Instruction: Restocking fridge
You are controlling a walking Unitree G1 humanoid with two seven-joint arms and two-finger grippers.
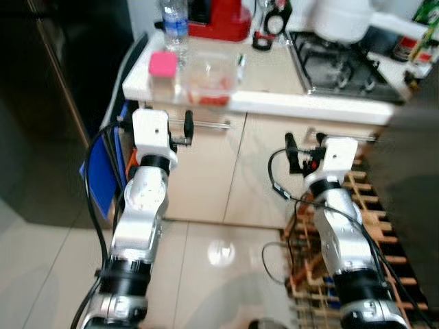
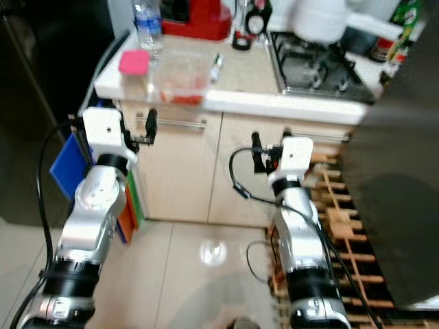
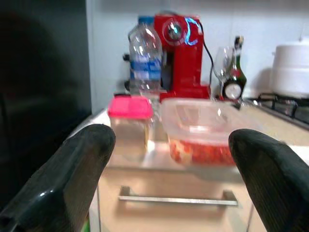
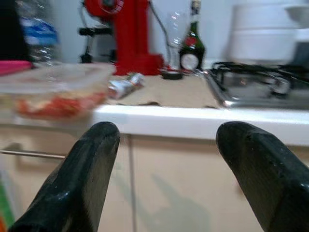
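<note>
A clear tub of red food (image 1: 206, 79) stands near the front edge of the white counter (image 1: 274, 103). Left of it is a small pink-lidded jar (image 1: 163, 67), and a water bottle (image 1: 175, 24) stands behind them. The dark fridge (image 1: 41, 103) rises at the far left. My left gripper (image 1: 156, 125) is held up before the cabinet front, just below the counter edge. It is open and empty, with the jar (image 3: 129, 123) and tub (image 3: 203, 130) ahead between its fingers. My right gripper (image 1: 328, 147) is also open and empty, lower and further right, facing the cabinet under the stove.
A red coffee machine (image 1: 219, 17), a wine glass and a dark bottle (image 4: 192, 41) line the back of the counter. A gas stove (image 1: 336, 62) with a white pot (image 1: 339, 20) is at the right. A wooden rack (image 1: 370, 205) stands by my right arm, and a blue board (image 1: 103, 171) leans by the fridge.
</note>
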